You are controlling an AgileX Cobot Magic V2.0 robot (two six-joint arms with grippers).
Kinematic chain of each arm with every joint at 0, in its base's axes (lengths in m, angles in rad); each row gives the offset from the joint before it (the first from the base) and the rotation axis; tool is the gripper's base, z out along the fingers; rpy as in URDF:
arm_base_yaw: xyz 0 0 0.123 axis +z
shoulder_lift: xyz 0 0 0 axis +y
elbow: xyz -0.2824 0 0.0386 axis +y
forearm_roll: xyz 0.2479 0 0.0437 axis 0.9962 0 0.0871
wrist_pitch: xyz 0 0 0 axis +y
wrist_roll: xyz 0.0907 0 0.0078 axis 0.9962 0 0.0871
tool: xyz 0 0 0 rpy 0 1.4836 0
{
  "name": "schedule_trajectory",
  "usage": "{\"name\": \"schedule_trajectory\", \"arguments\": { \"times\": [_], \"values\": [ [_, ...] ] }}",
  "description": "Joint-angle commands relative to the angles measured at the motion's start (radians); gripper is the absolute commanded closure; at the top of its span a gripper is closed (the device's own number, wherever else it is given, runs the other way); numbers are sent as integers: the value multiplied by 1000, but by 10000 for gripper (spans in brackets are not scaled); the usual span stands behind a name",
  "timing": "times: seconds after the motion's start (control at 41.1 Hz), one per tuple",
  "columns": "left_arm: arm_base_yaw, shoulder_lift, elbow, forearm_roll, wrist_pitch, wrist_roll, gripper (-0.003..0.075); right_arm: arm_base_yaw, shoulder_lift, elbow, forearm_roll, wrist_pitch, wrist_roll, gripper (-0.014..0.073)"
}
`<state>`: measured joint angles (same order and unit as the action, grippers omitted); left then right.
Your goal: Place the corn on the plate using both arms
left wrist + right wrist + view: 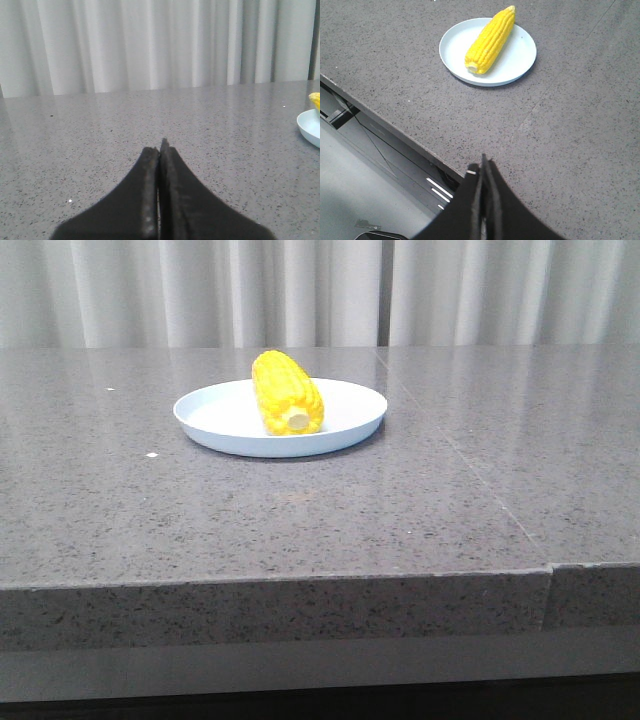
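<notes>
The bright yellow corn [287, 392] lies on the round white plate [220, 412] near the middle of the grey table, its pale stub end toward the front. The right wrist view shows the corn [490, 39] lying across the plate [455, 47]. The left wrist view catches only the plate's rim [309, 126] and a bit of corn [315, 99]. My left gripper [159, 148] is shut and empty, high over bare table well to the left of the plate. My right gripper [483, 165] is shut and empty, above the table's front edge, well back from the plate. Neither gripper shows in the front view.
The grey speckled table [450, 490] has a seam running toward its front right. Its front edge [380, 117] drops to a frame and floor below. White curtains [320, 290] hang behind the table.
</notes>
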<state>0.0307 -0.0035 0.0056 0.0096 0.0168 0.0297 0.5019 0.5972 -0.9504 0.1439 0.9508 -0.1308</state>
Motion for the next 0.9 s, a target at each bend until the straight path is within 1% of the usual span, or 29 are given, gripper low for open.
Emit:
{"name": "schedule_trajectory", "arguments": {
  "times": [0.0,0.049,0.122,0.268,0.414,0.462,0.608,0.754,0.876],
  "values": [
    [-1,-19,2,-10,-80,-10,740,-3,-8,-9,-4,-78,-3,662],
    [-1,-19,2,-10,-80,-10,740,-29,-24,19,-11,-111,-13,662],
    [-1,-19,2,-10,-80,-10,740,-110,-75,95,-12,-204,-14,662],
    [-1,-19,2,-10,-80,-10,740,-279,-217,327,-12,-465,-14,662],
    [-1,-19,2,-10,-80,-10,740,-393,-372,543,-9,-648,-14,662],
    [-1,-19,2,-10,-80,-10,740,-414,-421,608,-9,-703,-14,662],
    [-1,-19,2,-10,-80,-10,740,-453,-540,772,-9,-804,-14,662],
    [-1,-19,2,-10,-80,-10,740,-484,-622,878,-9,-873,-14,662],
    [-1,-19,2,-10,-80,-10,740,-513,-621,941,12,-942,-13,662]
  ]
}}
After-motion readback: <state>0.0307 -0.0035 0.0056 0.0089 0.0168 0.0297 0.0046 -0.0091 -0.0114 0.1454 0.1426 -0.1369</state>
